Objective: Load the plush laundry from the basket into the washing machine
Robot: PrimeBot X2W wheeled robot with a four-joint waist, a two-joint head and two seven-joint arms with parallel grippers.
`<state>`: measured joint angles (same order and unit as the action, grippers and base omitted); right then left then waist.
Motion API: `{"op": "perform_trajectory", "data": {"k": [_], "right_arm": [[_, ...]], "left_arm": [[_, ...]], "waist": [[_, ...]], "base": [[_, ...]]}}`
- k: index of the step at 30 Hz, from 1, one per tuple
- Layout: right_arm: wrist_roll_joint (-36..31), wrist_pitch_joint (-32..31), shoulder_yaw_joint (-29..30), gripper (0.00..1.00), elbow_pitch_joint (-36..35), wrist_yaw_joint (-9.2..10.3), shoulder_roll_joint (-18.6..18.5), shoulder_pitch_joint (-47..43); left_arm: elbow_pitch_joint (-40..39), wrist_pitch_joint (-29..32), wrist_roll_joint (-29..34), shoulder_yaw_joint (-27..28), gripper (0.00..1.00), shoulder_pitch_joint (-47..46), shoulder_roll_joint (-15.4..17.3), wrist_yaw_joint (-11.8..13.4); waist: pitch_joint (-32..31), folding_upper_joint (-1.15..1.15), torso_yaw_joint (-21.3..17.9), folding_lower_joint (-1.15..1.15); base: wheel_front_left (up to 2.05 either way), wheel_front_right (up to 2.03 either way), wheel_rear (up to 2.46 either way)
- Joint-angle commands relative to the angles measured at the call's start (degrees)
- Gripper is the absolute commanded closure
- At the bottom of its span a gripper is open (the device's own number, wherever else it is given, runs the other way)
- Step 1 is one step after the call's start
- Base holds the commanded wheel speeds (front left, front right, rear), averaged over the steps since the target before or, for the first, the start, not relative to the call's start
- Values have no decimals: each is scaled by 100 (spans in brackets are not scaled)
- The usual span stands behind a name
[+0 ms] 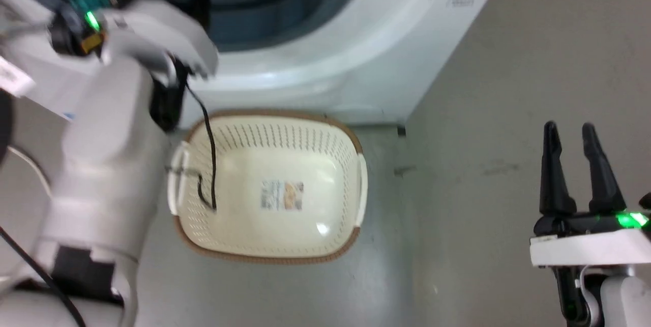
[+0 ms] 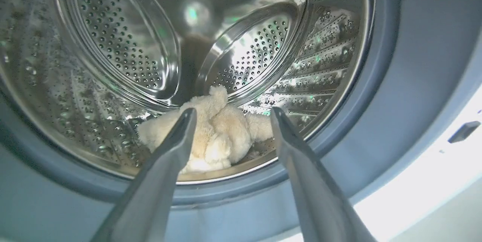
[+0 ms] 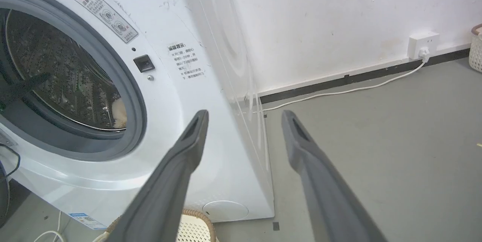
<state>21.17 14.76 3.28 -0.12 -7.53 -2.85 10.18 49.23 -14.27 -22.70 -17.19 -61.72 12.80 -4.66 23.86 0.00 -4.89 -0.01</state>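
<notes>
Left gripper (image 2: 233, 112) stands at the washer's (image 2: 414, 65) mouth, fingers spread wide with nothing between them, aimed into the drum (image 2: 124, 46). Just past the fingertips, the plush (image 2: 222, 136) lies on the drum's bottom, close behind the front lip and apart from both fingers. Beyond it rises the perforated steel back wall.

Right gripper (image 1: 569, 127) hangs off the washer's right side over the floor (image 1: 483, 215), its fingers likewise wide apart and empty.

Right in front of the washer, below the door opening, the basket (image 1: 285, 134) sits on the floor, the label (image 1: 282, 195) on its bottom in plain sight. The left arm (image 1: 112, 139) reaches past the basket's left side up to the opening, and its black cable (image 1: 209, 154) dangles over the basket's left part.

From the right wrist view, a bit of plush shows low inside the grey gasket (image 3: 135, 114). Farther off, past the washer's right side, a wall socket (image 3: 423, 44) feeds a white cord (image 3: 339, 91) running along the skirting back to the washer.
</notes>
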Motion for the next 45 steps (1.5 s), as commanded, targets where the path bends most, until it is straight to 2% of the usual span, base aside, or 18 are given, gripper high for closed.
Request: {"op": "perform_trajectory", "data": {"k": [1,6,13,23,33,39,45], "right_arm": [[-35,24,23,0,38,4,-3,-92],[-213,24,81,0,177,4,-3,-362],[-450,24,122,0,330,4,-3,-716],[-718,24,66,0,523,4,-3,-1054],[-811,22,-28,0,609,4,-3,-1384],[-986,2,-55,0,628,4,-3,-1551],[-1093,-39,-56,0,657,4,-3,-1644]], "left_arm": [[-45,-53,45,-18,0,161,-44,27],[-328,-69,140,-97,0,844,-165,154],[-1070,-72,139,69,0,2005,-222,327],[-1742,-73,2,255,0,3321,-185,436],[-2577,21,-161,362,0,4436,-74,711],[-3271,100,-174,370,0,5254,-13,998],[-3503,182,-166,340,0,5637,70,1098]], "waist": [[-388,0,176,1],[-947,0,317,1],[-1608,0,501,1],[-2206,0,628,1],[-2518,0,677,1],[-2590,0,700,1],[-2636,0,724,1]], "base": [[0,0,0],[0,0,0],[0,0,0],[0,0,0],[0,0,0],[0,0,0],[0,0,0]]}}
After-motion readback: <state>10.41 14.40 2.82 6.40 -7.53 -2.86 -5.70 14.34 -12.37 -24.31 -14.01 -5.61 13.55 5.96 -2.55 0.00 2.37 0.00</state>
